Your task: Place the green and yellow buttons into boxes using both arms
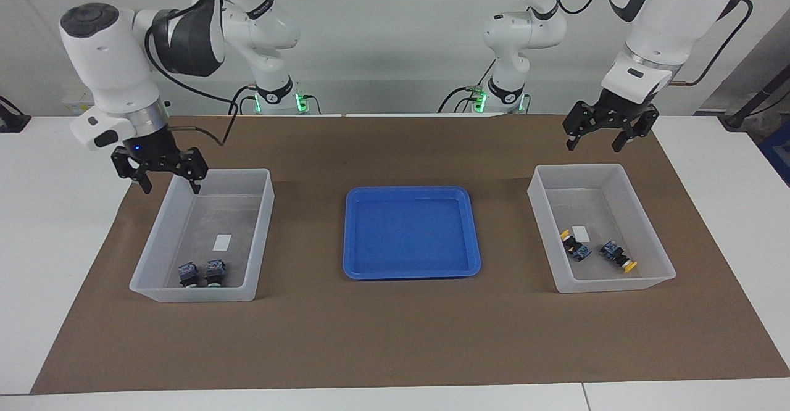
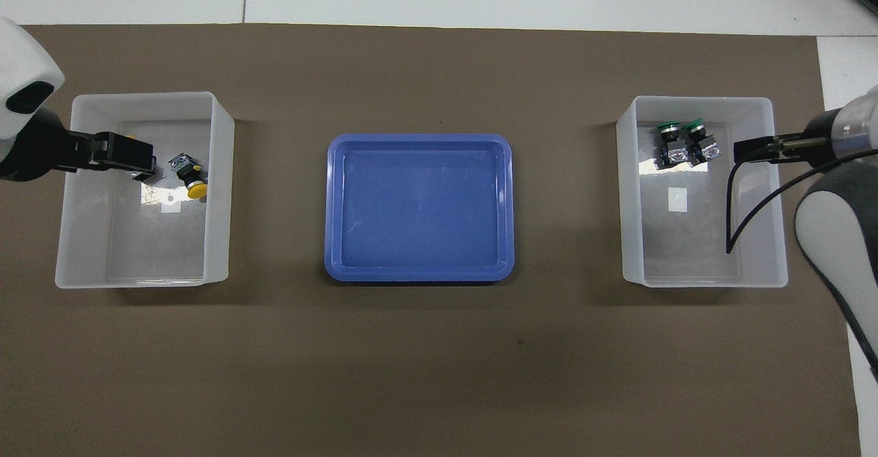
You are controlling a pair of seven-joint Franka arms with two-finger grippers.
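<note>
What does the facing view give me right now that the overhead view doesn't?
Facing only: both arm bases, and the open left gripper and right gripper raised clear above the bins.

Overhead only: the green caps of the two buttons in the bin at the right arm's end.

Both: two yellow buttons in the translucent bin at the left arm's end, two in the other bin, and an empty blue tray between.
</note>
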